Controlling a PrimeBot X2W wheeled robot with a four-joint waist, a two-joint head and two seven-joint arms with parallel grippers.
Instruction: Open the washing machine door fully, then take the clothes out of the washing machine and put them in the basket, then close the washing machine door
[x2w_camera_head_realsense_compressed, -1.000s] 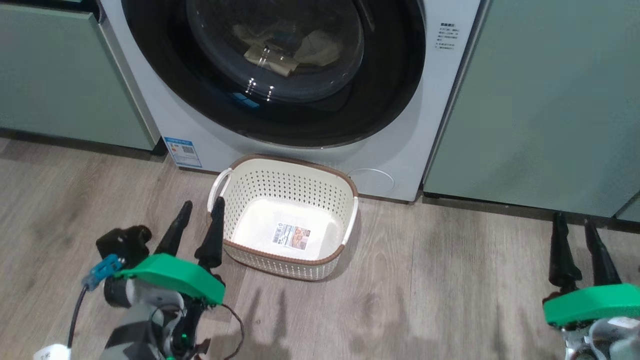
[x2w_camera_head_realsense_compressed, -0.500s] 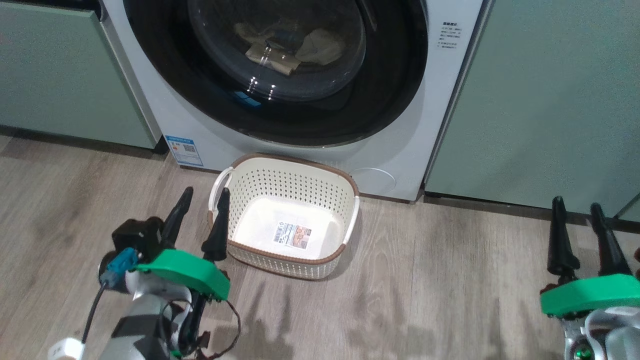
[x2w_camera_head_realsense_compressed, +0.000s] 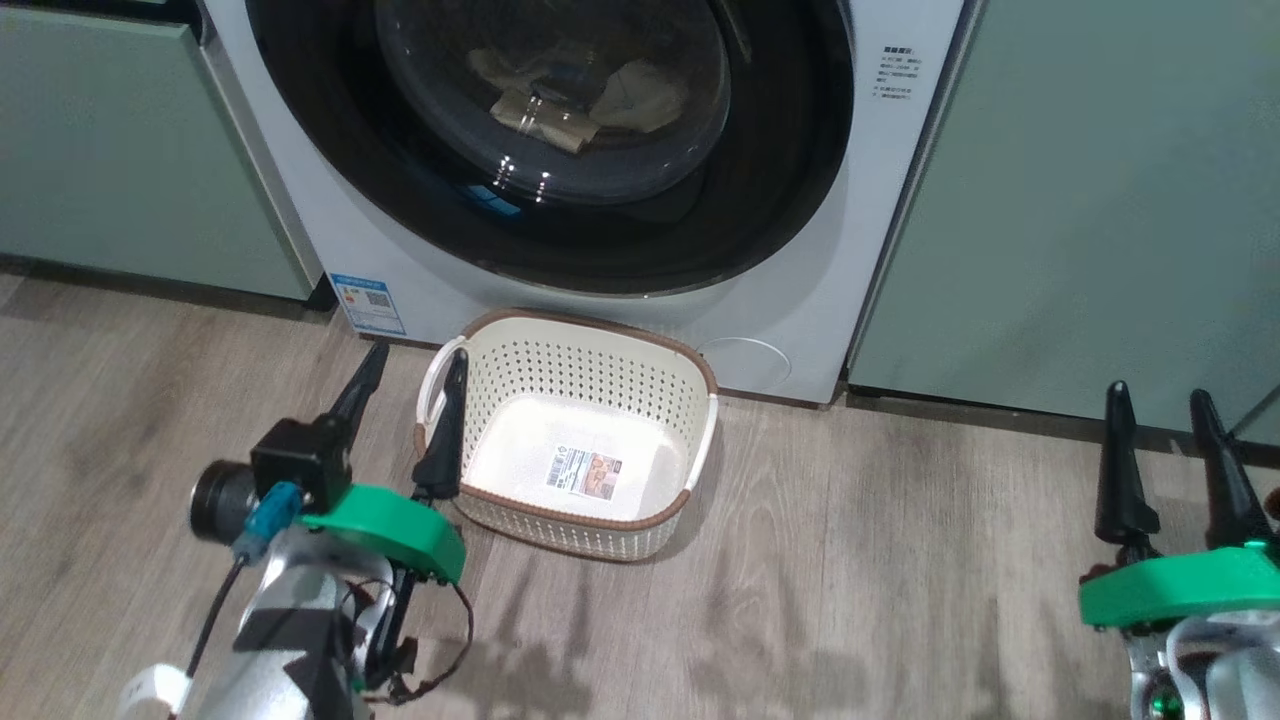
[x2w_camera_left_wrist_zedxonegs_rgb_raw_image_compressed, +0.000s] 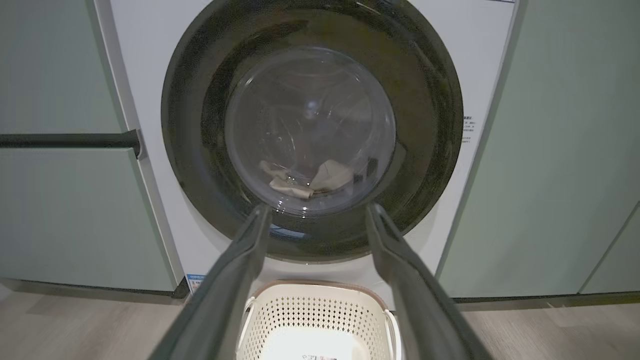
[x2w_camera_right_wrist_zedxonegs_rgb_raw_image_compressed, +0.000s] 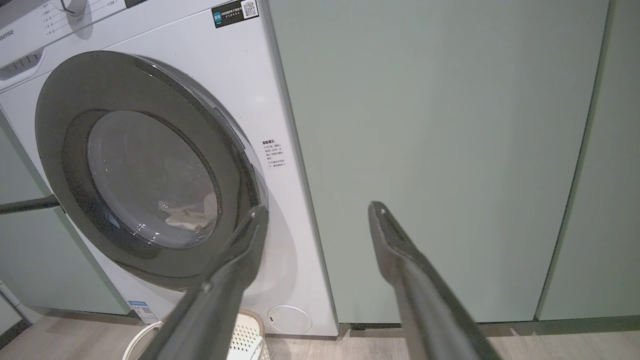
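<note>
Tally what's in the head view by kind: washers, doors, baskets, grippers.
Washing machine: 1
Door: 1, shut
Basket: 1, empty
Grippers: 2, left gripper and right gripper, both open
Total: 5

Setting was a home laundry area. A white washing machine (x2w_camera_head_realsense_compressed: 885, 230) stood between sage-green cabinets (x2w_camera_head_realsense_compressed: 1100, 200) on wood-plank flooring (x2w_camera_head_realsense_compressed: 850, 560).
</note>
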